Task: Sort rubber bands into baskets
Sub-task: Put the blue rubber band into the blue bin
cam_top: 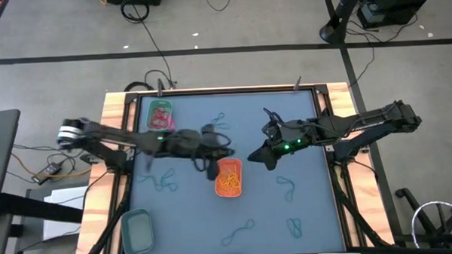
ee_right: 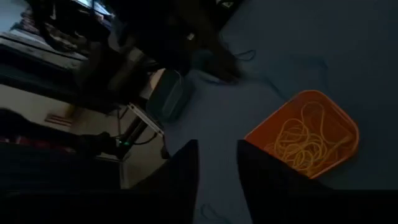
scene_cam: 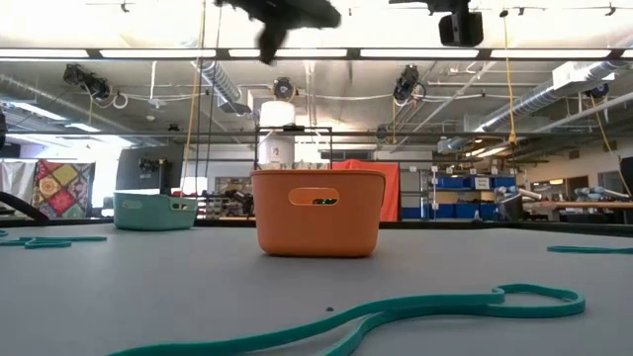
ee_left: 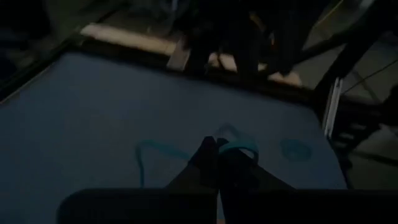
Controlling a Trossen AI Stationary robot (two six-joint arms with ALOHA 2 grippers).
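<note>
From above, a grey-blue table top point(cam_top: 199, 218) framed in pale wood sits on a grey floor strewn with black cables point(cam_top: 143, 20). A bright green plastic basket point(cam_top: 160, 116) near the far left corner holds red-pink rubber bands point(cam_top: 162, 118). A small orange plastic basket point(cam_top: 229, 177) at mid-table holds orange-yellow rubber bands point(cam_top: 229, 181). A dull teal-green plastic basket point(cam_top: 137, 228) stands off the near left corner; its contents cannot be made out. Thin teal-blue rubber bands point(cam_top: 287, 187) lie loose across the surface. The left gripper point(cam_top: 211, 167) hangs beside the orange basket's left edge; the right gripper point(cam_top: 259, 155) hovers just right of it.

At table height, the orange basket stands centred before a workshop hall with ceiling lights, and a teal band point(scene_cam: 396, 307) curls in the foreground.

The left wrist view shows its fingers point(ee_left: 205, 158) pressed together, with a teal band point(ee_left: 239, 148) at the tips; whether it is pinched cannot be told.

The right wrist view shows its fingers point(ee_right: 186, 165) spread apart, holding nothing, near the orange basket.
</note>
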